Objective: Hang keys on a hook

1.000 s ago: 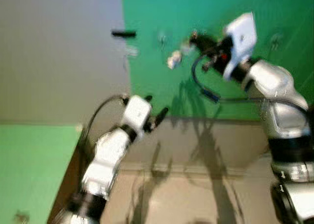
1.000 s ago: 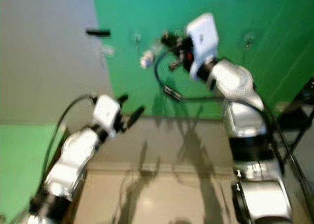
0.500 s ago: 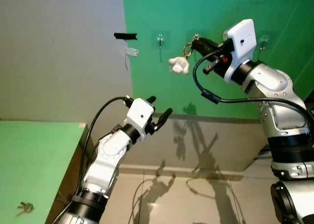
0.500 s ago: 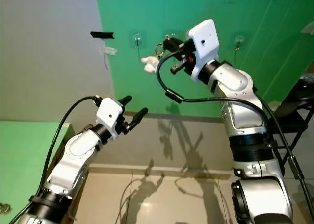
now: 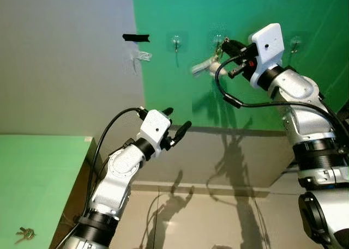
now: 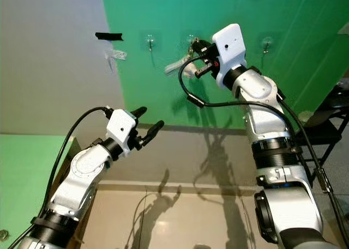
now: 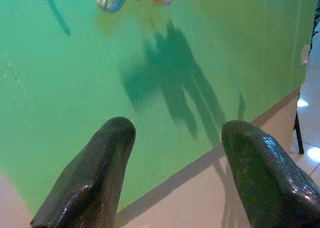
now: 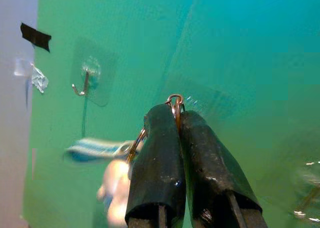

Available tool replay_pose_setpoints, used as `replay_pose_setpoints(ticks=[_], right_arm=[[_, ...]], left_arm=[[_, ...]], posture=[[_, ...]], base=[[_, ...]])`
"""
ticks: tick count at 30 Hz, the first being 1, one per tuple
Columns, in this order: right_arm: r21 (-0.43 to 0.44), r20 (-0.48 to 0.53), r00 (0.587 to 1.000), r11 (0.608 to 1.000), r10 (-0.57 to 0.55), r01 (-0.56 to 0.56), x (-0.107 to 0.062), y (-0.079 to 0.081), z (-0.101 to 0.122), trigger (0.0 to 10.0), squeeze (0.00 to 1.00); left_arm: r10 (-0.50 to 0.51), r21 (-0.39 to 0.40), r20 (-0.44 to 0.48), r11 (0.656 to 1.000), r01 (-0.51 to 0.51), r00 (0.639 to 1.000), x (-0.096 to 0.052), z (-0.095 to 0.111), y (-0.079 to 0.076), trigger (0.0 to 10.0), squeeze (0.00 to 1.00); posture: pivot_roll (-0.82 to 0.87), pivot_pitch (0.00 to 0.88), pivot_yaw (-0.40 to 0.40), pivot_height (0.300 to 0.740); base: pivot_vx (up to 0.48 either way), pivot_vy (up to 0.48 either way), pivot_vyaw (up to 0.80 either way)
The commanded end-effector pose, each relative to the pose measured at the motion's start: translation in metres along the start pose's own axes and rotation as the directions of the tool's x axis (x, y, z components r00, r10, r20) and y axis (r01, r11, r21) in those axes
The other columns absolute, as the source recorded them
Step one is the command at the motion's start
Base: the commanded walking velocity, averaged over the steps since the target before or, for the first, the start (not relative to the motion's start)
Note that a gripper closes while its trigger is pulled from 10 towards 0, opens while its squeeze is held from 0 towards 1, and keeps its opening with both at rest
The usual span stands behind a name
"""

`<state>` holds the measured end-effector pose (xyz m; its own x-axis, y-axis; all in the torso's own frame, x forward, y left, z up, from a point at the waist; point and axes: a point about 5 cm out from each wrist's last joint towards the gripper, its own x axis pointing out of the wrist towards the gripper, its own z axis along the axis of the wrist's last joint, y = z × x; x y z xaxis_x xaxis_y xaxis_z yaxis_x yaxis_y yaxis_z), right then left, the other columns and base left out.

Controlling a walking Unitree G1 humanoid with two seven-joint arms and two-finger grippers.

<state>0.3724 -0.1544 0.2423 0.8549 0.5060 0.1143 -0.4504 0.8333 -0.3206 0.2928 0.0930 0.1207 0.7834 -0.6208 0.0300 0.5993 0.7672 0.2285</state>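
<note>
Bright, even light; arm shadows on wall (image 5: 180,20); keys (image 8: 107,153) seemingly motion-blurred.

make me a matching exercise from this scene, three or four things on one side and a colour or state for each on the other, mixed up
Things:
1. right hand
2. left hand
3. strip of tape
4. wall behind the hooks

Colour or state:
A. green
B. black, stuck high on the grey wall
C. open, holding nothing
D. shut on the key ring, up at a hook

Pairs: 1-D, 2-C, 3-B, 4-A

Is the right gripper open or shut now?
Shut. The right gripper has both fingers pressed together on the key ring, close to the middle wall hook.
</note>
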Motion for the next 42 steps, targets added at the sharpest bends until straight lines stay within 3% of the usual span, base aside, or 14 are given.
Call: replay_pose_setpoints(ticks=[1,11,17,28,38,42], right_arm=[[-0.019,0.032,0.999,1.0,-0.007,0.007,0.006,-0.003,0.008,0.0,0.0],[-0.019,0.029,0.999,0.999,-0.03,0.031,0.012,-0.01,0.002,0.0,0.0],[-0.096,0.021,0.998,0.994,-0.057,0.059,0.014,-0.014,-0.001,0.0,0.0],[-0.137,0.049,0.995,0.986,-0.092,0.098,0.013,-0.02,0.003,0.0,0.0],[-0.104,0.036,0.992,0.986,-0.124,0.127,0.01,-0.024,-0.001,0.0,0.0],[-0.032,0.026,0.99,0.99,-0.139,0.14,0.009,-0.027,-0.003,0.0,0.0]], left_arm=[[-0.001,0.008,-0.001,1.0,0.001,1.0,-0.002,0.001,0.0,10.0,0.0],[0.009,0.015,-0.001,1.0,-0.009,1.0,-0.003,0.001,0.002,10.0,0.0],[0.015,0.017,-0.002,1.0,-0.015,1.0,-0.005,0.001,0.002,10.0,0.0],[0.01,0.019,-0.007,1.0,-0.01,1.0,-0.005,0.0,0.002,10.0,0.0],[0.006,0.021,-0.009,1.0,-0.005,1.0,-0.005,0.0,0.001,10.0,0.0],[0.004,0.021,-0.011,1.0,-0.004,1.0,-0.005,-0.001,0.001,10.0,0.0]], posture=[[-0.09,0.0,0.041,0.74],[-0.07,0.0,0.035,0.74],[-0.07,0.0,0.034,0.74],[-0.07,0.0,0.039,0.74],[-0.07,0.0,0.041,0.74],[-0.08,0.0,0.041,0.74]], base=[[0.0,0.0,0.0],[0.0,0.0,0.0],[0.0,0.0,0.0],[0.0,0.0,0.0],[0.0,0.0,0.0],[0.0,0.0,0.0]])
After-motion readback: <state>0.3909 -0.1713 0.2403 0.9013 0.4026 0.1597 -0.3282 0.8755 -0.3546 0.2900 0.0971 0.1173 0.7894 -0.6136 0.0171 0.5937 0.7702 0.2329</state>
